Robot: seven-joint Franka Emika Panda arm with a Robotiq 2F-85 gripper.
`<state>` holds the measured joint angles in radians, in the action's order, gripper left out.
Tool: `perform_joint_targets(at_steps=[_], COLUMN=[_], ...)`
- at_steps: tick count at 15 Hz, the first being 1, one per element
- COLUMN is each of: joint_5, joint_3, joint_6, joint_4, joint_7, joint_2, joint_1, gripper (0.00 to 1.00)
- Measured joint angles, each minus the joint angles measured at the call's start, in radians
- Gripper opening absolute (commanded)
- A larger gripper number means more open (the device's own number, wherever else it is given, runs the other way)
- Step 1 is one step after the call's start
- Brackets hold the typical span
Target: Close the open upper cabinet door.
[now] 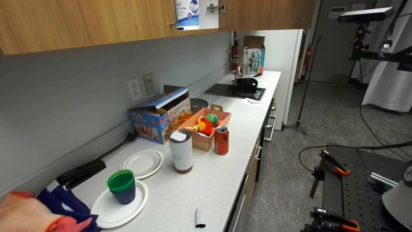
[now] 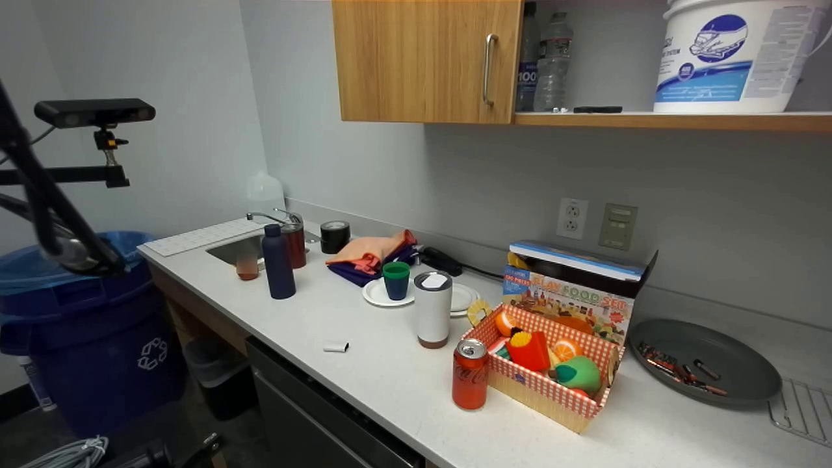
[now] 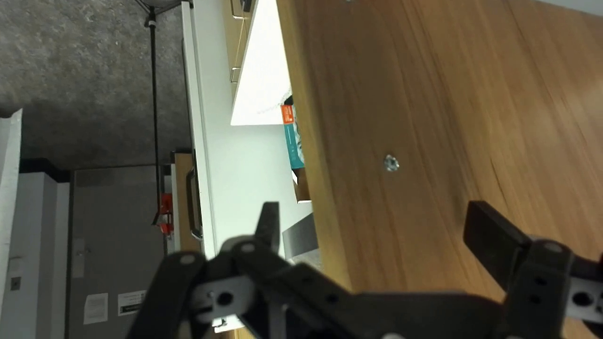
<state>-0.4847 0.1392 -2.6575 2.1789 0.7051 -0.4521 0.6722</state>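
Note:
The upper cabinet door (image 1: 267, 14), a light brown wood panel, stands open in an exterior view. It is swung out from its hinge (image 1: 222, 7), with its inner face showing. Its bar handle is hidden. In the wrist view the door (image 3: 452, 117) fills the right half, with its edge running down the middle and a screw head (image 3: 391, 163) on its face. My gripper (image 3: 373, 207) is open and empty. One finger appears beyond the door's edge and the other in front of its face; I cannot tell whether either touches. The gripper is out of both exterior views.
A closed matching cabinet door (image 2: 422, 62) with a bar handle adjoins the open shelf. A white tub (image 2: 728, 58) and bottles (image 2: 552, 62) stand on the shelf. Below, the counter (image 1: 206, 180) holds a basket, can, tumbler and plates. A white refrigerator (image 1: 276, 48) stands beyond.

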Motion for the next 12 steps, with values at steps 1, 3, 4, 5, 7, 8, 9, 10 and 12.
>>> perform_joint_targets(at_steps=[1, 3, 4, 5, 7, 8, 9, 10, 12], joint_5=[0.0, 0.0, 0.0, 0.004, 0.023, 0.044, 0.076, 0.113, 0.202], joint_3=[-0.003, -0.008, -0.008, -0.008, -0.008, -0.008, -0.007, 0.0, 0.027], joint_6=[-0.018, -0.053, -0.068, -0.08, -0.095, -0.096, -0.096, -0.095, -0.095], joint_4=[-0.001, -0.003, -0.005, -0.008, -0.01, -0.01, -0.01, -0.01, -0.009], joint_7=[0.0, 0.0, 0.0, 0.0, -0.003, -0.01, -0.028, -0.058, -0.144], joint_2=[0.001, 0.002, 0.004, 0.007, 0.01, 0.011, 0.012, 0.012, 0.01], joint_1=[0.004, 0.014, 0.018, 0.021, 0.021, 0.018, 0.01, 0.0, -0.04], gripper=[1.0, 1.0, 1.0, 1.0, 1.0, 1.0, 1.0, 1.0, 1.0])
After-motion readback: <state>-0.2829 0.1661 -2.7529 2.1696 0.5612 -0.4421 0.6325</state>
